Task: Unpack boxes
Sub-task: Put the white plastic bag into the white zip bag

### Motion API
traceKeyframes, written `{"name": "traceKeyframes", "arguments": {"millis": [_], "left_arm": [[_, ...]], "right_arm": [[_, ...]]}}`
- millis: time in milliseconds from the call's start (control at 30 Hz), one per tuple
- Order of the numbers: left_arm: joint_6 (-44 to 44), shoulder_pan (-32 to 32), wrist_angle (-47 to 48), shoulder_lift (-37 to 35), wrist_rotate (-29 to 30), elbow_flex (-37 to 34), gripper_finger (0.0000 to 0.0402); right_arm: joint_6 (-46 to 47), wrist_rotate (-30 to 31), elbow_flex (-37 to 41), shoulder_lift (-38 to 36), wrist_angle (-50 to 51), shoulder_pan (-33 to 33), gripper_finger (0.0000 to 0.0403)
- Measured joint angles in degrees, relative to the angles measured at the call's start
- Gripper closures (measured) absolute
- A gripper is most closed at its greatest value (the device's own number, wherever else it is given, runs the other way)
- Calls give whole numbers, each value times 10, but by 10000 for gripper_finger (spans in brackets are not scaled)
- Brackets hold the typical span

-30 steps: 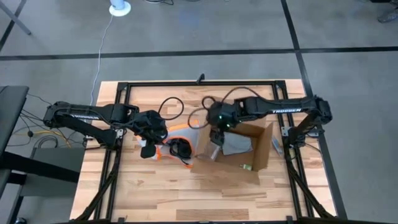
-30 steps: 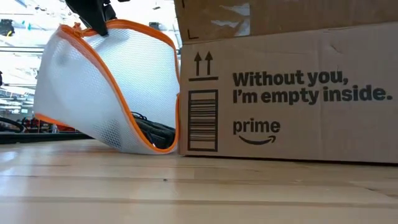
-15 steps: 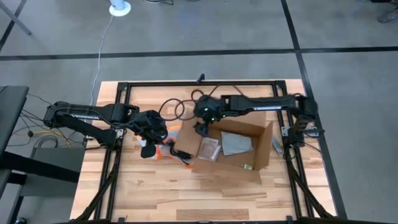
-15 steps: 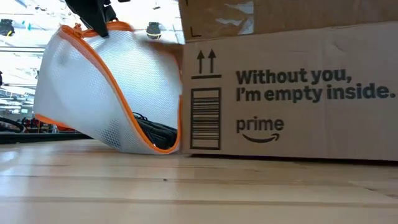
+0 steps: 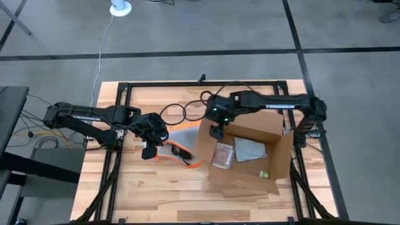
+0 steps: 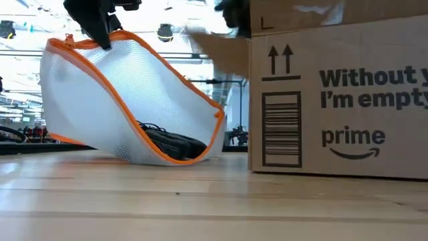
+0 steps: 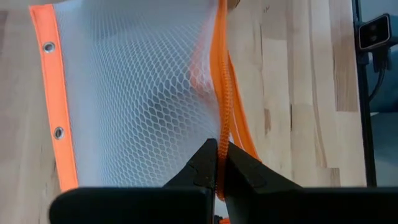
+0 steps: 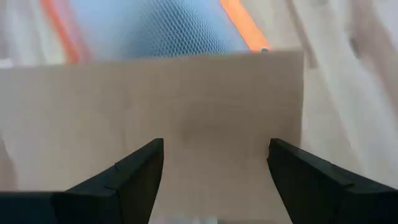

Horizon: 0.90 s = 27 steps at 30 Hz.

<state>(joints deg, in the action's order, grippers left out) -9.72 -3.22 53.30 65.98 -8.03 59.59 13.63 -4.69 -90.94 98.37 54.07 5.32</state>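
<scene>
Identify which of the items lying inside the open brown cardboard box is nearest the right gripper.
The clear packet at the box's left end, just below the open right gripper; the grey folded item and small green-labelled object lie farther right.

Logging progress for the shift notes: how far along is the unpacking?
Done: the cardboard box is open and the mesh pouch lies outside it. In hand: the left gripper pinches the pouch's orange edge; the right gripper, jaws open, is at a box flap. Left: flat packets remain inside.
</scene>
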Motion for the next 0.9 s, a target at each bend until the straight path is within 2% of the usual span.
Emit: {"name": "traceKeyframes", "arguments": {"millis": [67,267,400,567,733,900], "left_arm": [[-5,0,4,0,0,0,402],[-9,0,18,0,0,0,402],[-9,0,18,0,0,0,402],[-8,0,19,0,0,0,402],[-4,0,22,0,0,0,402],[-4,0,27,0,-1,0,402]], "right_arm": [[0,4,0,-19,37,-6,133],[0,64,3,-39,178,-43,133],[14,68,42,-38,144,-78,133],[41,68,148,-38,93,-113,133],[94,68,251,-38,89,-122,133],[119,94,303,-42,81,-119,133]]}}
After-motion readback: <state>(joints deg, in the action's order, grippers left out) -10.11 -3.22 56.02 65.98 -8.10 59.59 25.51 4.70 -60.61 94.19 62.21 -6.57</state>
